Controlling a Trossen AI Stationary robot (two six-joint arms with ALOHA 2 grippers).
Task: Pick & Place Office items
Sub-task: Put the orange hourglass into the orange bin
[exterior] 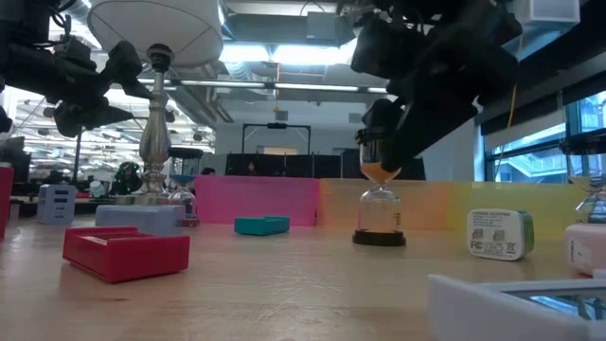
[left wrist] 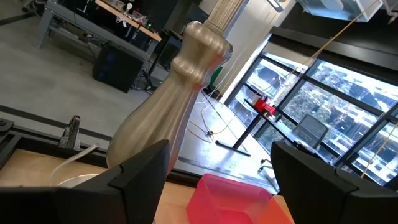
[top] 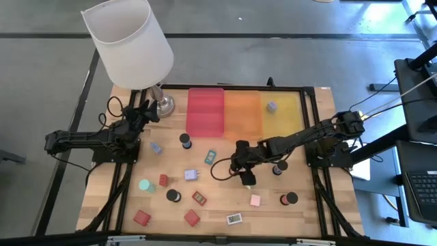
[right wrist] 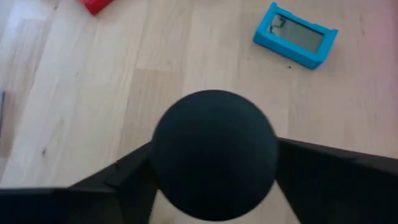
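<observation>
You are at the grasp stage of one pick: the right claw point(top: 247, 179) is down over a sand timer point(exterior: 379, 204) near the middle of the table, in front of the orange tray point(top: 243, 113). In the right wrist view the timer's black round cap point(right wrist: 214, 163) fills the space between the two fingers, and both fingers are still closing, so I judge the claw not yet clamped on the timer's top. The low view shows the timer upright with its base apparently on the wood, so it does not look lifted yet. Your next move, as I read it, is to finish closing, then a straight lift, high enough to clear a tray wall, then a carry back toward the trays; which tray it belongs in I cannot tell. Keep it vertical, since you will hold a tall, narrow piece only by its cap and it could swing or slip. A teal block point(right wrist: 295, 35) lies near the timer, apart from it, so rise before you move sideways. Your left claw point(top: 147, 113) waits with its fingers apart beside the lamp point(left wrist: 180, 106) at the table's far left corner.
</observation>
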